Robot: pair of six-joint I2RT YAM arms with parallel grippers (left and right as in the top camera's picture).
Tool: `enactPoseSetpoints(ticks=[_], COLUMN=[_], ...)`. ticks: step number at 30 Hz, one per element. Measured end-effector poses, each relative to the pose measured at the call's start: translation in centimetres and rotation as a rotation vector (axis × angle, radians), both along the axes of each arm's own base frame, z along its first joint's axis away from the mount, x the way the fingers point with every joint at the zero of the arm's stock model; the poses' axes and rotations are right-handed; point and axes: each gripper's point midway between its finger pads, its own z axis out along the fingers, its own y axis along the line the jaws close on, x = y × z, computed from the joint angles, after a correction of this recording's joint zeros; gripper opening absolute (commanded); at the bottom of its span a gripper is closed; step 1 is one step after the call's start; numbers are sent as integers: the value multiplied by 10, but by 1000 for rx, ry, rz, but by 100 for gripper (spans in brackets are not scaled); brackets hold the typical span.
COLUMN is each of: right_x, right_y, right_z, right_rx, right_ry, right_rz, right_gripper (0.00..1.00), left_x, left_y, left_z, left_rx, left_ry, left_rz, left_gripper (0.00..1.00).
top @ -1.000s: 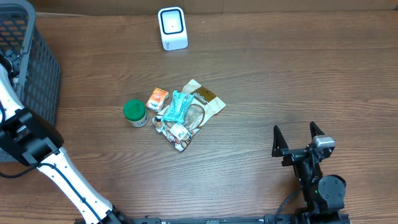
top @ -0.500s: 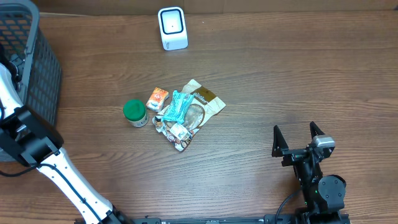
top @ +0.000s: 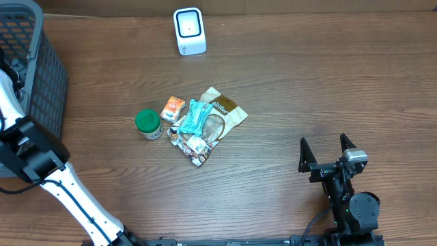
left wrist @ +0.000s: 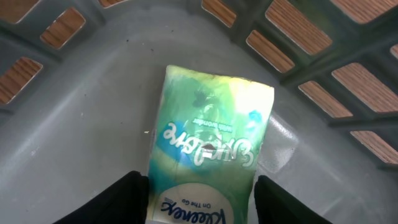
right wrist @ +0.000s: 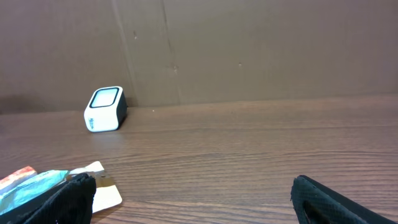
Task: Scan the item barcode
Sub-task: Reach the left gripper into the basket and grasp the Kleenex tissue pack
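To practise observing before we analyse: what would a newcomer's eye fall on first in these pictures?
A green tissue pack lies on the grey basket floor, straddled by the left gripper. Mid-table sits a pile of snack packets beside a green-lidded jar, with a white scanner at the far edge.

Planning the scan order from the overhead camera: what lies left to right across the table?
In order: grey basket → green-lidded jar → orange packet → brown pouch → right gripper.
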Motion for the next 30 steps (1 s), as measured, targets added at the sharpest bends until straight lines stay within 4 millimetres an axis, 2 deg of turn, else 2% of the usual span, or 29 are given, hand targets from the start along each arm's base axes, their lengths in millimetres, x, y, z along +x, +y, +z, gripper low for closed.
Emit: enactPoseSetpoints(ticks=[4,5,11,18,20,26,30], right_x=[0,0,0,0,0,0,0], right_y=[0,0,0,0,0,0,0], right_z=[0,0,0,0,0,0,0], right_rx=[0,0,-1,-1,0,-1,0], right_ry=[0,0,0,0,0,0,0], right_rz=[0,0,0,0,0,0,-1], right_gripper=[100,100,100,100,100,100,100], left_x=[-3,-5,-9,-31,-42,-61,-63], left_y=[-2,-3,-6,-21,-30,-45,-47], left_z=[-2,-3,-5,-5,-4,3,12], left_rx=[-12,-16,-30,-97,-131,-188,-191], left_ry=[15,23,43,131,175,246,248], left_rz=[0,0,-3,2,4,14,16], left_gripper=[24,21,18,17,4,4,4])
